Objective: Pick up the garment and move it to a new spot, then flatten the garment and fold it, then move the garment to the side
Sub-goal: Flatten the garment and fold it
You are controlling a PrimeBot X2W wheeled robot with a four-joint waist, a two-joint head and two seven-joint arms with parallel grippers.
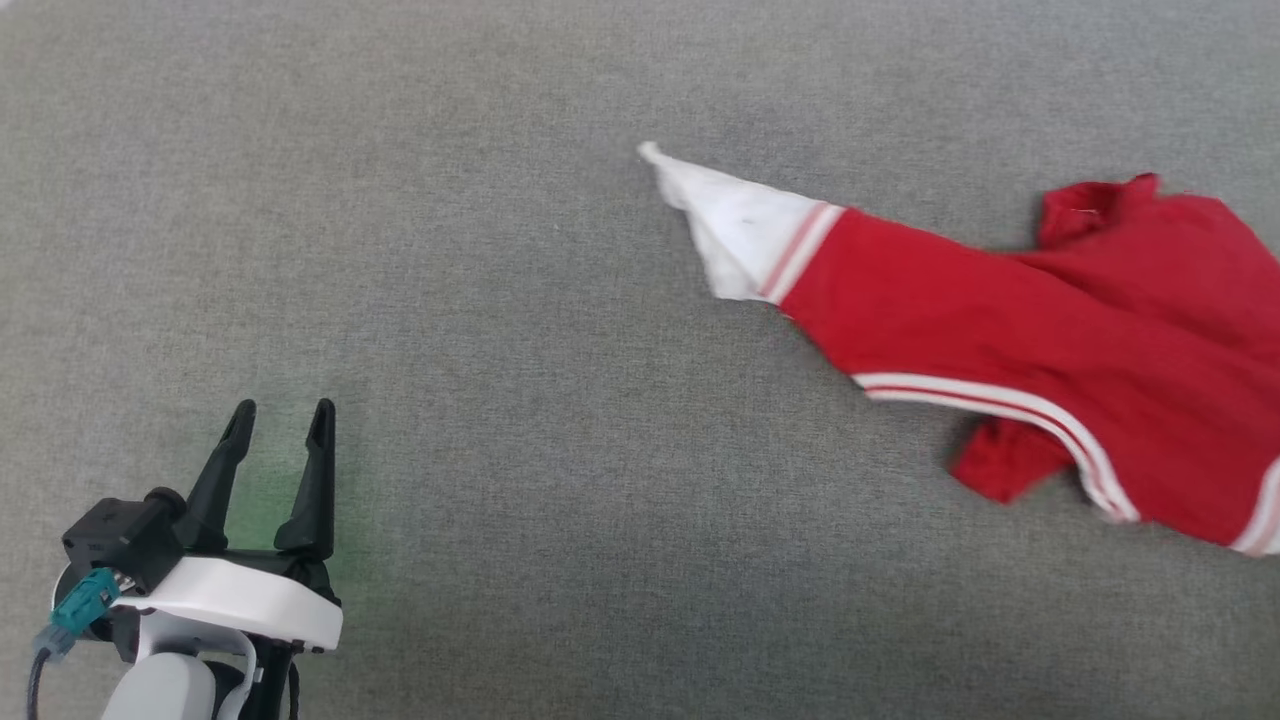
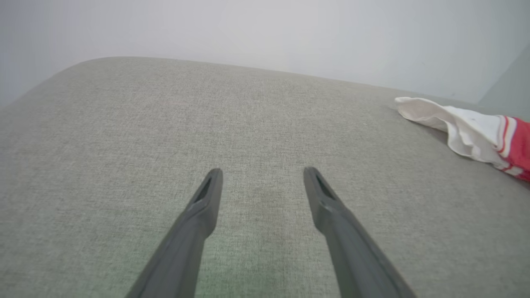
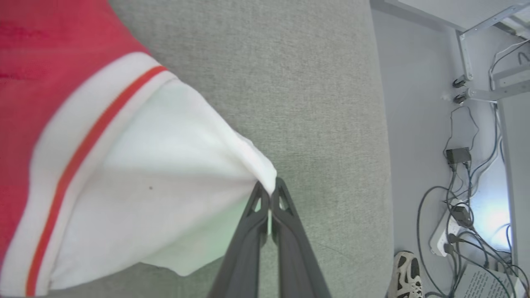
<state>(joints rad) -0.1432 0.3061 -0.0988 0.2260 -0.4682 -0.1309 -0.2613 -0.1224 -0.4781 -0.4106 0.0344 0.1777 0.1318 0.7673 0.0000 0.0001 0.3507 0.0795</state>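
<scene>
Our left gripper [image 1: 283, 408] sits at the lower left of the head view. Its pale wrist is below it, and its two dark fingers point up the picture, spread wide with nothing between them. In the left wrist view those fingers reach out over bare grey cloth surface [image 2: 124, 124], with a pale wall [image 2: 265, 29] beyond its far edge.

Our right gripper [image 3: 270, 191] has its fingers pressed together on the tip of the white sleeve [image 3: 165, 182], so it is pinching cloth. The fabric fans out from the grip to the left of that view.

The garment [image 1: 1000, 310] lies at the right of the head view on the same surface, well apart from the left gripper. It is rumpled, running off the right edge, with its other white sleeve drawn out to a point toward the middle.

Nothing lies between the left gripper and that point. Past the surface's edge (right wrist view) we see the floor [image 3: 414, 124], tangled cables [image 3: 468, 186], a power strip [image 3: 445, 238] and a shoe [image 3: 408, 273].
</scene>
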